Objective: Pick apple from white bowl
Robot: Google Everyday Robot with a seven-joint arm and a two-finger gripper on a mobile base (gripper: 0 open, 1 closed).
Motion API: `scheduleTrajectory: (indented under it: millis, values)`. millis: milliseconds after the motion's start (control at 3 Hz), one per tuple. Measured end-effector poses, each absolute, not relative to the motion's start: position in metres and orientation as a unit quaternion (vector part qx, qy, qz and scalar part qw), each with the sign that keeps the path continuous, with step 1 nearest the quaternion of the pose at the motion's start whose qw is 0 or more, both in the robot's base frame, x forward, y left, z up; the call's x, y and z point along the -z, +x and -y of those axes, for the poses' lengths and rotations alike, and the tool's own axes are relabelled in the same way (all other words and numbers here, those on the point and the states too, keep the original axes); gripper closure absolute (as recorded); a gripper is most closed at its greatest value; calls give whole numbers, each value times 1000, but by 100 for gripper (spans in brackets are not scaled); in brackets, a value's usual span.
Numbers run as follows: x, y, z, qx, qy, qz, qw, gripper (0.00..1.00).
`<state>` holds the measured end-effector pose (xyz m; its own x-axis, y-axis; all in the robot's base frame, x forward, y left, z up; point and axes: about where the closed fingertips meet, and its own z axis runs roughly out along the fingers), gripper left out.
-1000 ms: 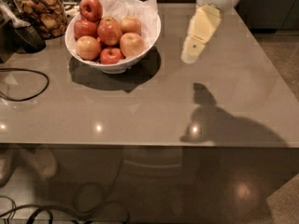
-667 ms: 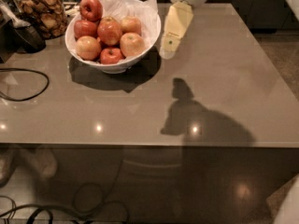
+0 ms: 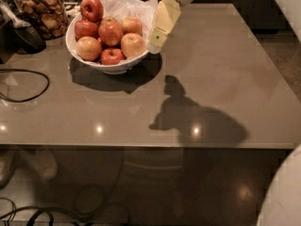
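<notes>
Cream gripper (image 3: 155, 41) hangs at the rim of the bowl (image 3: 115, 68), just beside the apple (image 3: 133, 44), so I can reach in; it is released, not clenched.

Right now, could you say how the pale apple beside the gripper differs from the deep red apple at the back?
The pale apple is yellow-peach, faintly blushed; the deep red apple is solid dark red. The pale apple lies beside the gripper at the right rim; the deep red apple sits at the back. Both are in the white bowl.
</notes>
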<state>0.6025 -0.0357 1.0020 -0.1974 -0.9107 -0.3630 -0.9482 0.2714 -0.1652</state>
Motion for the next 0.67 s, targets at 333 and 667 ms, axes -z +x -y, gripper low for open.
scheduleTrajectory:
  millis: [333, 667]
  values:
    - [-1004, 620, 11, -59, -603, -769, 201, 0]
    - [-1008, 637, -7, -66, -600, -770, 205, 0]
